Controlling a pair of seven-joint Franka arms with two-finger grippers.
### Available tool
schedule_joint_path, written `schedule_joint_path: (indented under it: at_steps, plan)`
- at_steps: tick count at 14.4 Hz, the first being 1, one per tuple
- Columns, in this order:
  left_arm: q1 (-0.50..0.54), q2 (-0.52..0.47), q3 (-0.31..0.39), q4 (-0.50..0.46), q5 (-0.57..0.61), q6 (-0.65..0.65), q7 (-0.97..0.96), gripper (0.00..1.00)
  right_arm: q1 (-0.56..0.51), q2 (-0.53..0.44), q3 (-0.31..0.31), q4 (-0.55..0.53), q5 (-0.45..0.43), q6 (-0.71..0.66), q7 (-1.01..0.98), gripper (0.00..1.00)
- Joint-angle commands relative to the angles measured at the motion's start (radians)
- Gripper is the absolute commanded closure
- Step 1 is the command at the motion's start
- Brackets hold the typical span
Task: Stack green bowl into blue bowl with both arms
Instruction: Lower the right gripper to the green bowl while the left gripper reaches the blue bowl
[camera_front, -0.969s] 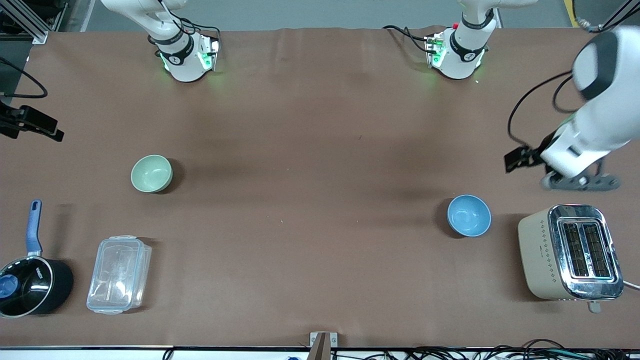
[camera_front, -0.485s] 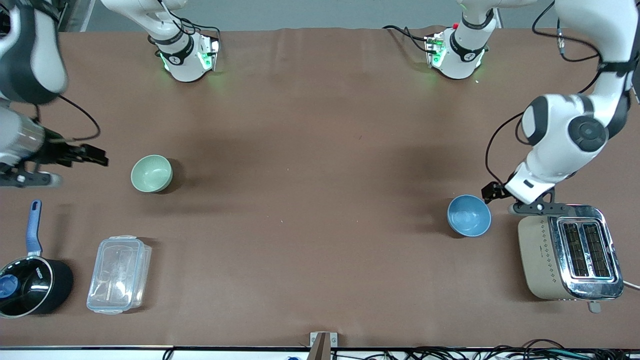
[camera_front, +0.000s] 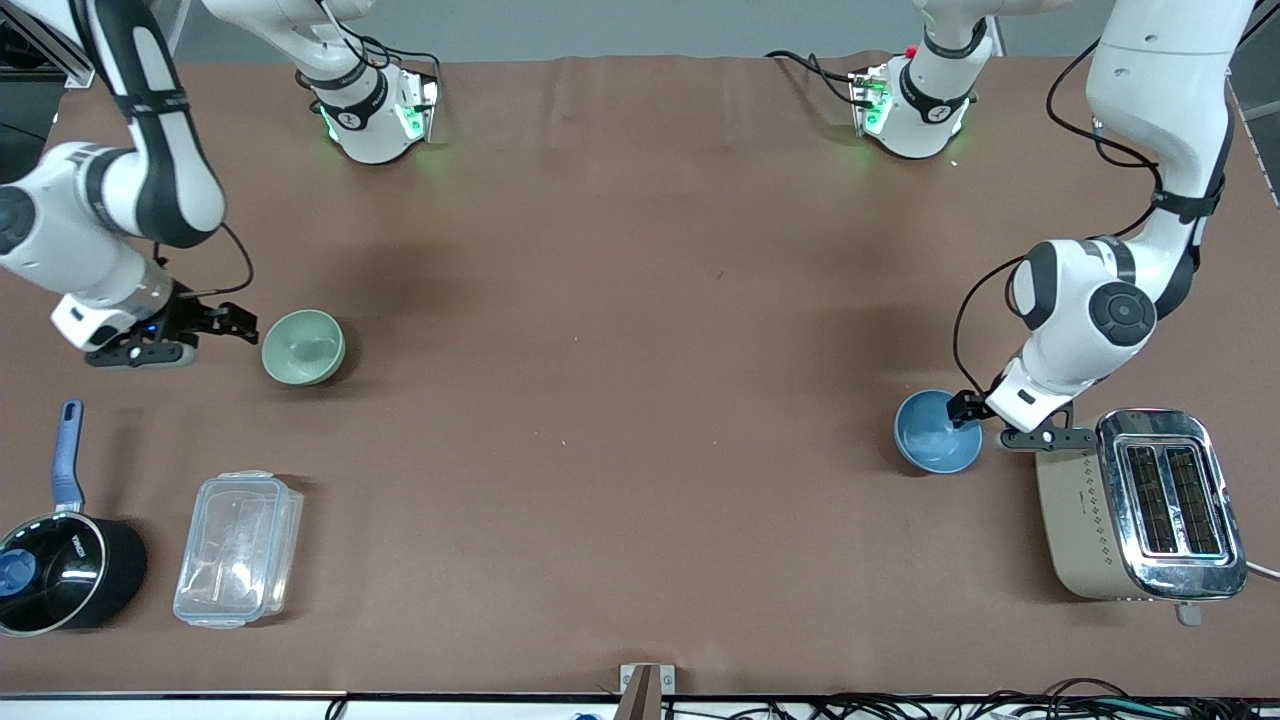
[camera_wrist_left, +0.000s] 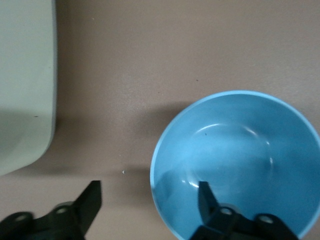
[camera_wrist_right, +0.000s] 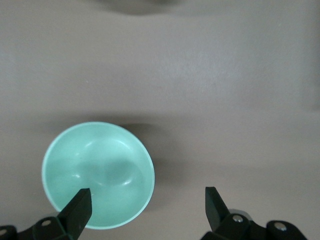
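Observation:
The green bowl stands upright toward the right arm's end of the table. My right gripper is open right beside it. In the right wrist view one finger is over the green bowl, the other is outside, and the gripper straddles the rim. The blue bowl stands upright toward the left arm's end. My left gripper is open at its rim. In the left wrist view one finger is inside the blue bowl, the other is outside, and the gripper straddles the rim.
A beige and chrome toaster stands close beside the blue bowl and the left gripper; it also shows in the left wrist view. A black saucepan with a blue handle and a clear plastic container lie nearer the front camera than the green bowl.
Both arms have swung in from the table's ends. The left gripper has come to the blue bowl's rim and the right gripper to the green bowl. The bowls have not moved.

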Motion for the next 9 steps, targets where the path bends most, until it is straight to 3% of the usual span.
schedule_joint_path:
  at_steps: [1,3,4,6,8,9]
  plan:
    - [0.0,0.007,0.0,0.008,0.023,0.011,-0.003,0.54,-0.004,0.025,0.004,-0.107,-0.016,0.18,-0.004,0.0]
    - [0.0,0.01,-0.001,0.009,0.023,0.011,-0.004,0.8,-0.005,0.079,0.004,-0.115,-0.009,0.255,-0.002,0.06]
    - [0.0,0.012,-0.001,0.011,0.023,0.011,-0.004,0.88,-0.005,0.091,0.004,-0.115,-0.005,0.269,-0.001,0.12]
    - [-0.002,0.01,-0.004,0.013,0.02,0.008,-0.006,0.99,-0.007,0.113,0.004,-0.115,-0.001,0.289,0.001,0.29]
    - [-0.003,-0.005,-0.012,0.019,0.013,0.0,-0.021,1.0,-0.008,0.142,0.004,-0.115,0.016,0.323,0.005,0.43]
    - [-0.003,-0.023,-0.053,0.02,0.0,-0.016,-0.041,1.0,-0.007,0.154,0.004,-0.113,0.039,0.333,0.004,0.45]
